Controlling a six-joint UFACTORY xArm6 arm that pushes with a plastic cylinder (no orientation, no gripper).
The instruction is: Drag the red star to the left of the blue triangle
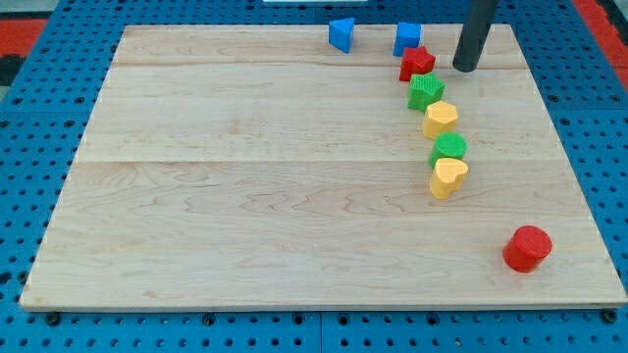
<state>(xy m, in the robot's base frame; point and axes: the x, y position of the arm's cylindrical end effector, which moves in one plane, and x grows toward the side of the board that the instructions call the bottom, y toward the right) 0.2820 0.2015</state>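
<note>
And here we are at the far end of the bench [245,216], with the red star [416,63] as our landmark. It sits near the view's top, touching or nearly touching the blue cube [407,38] just above it, and pressed close to the green star [425,91] just below it. My tip [464,67] is down on the boards just to the star's right, a small gap between them, no contact yet. No fingers on this rig at all, only a plain rod, so there is nothing to open or close.

The blue triangle [341,34] stands well off to the star's left, near the top edge. The star lies on the triangle's right, so the job looks hardly begun: it has to travel leftward past the triangle and end up on its far side.

Below the star the chain runs on: a yellow hexagon [440,119], a green round block [448,149], a yellow heart [448,176]. A red cylinder [528,248] sits alone, far down and to the right.

The tip looks well placed for a leftward shove, though the blue cube may get dragged along.
</note>
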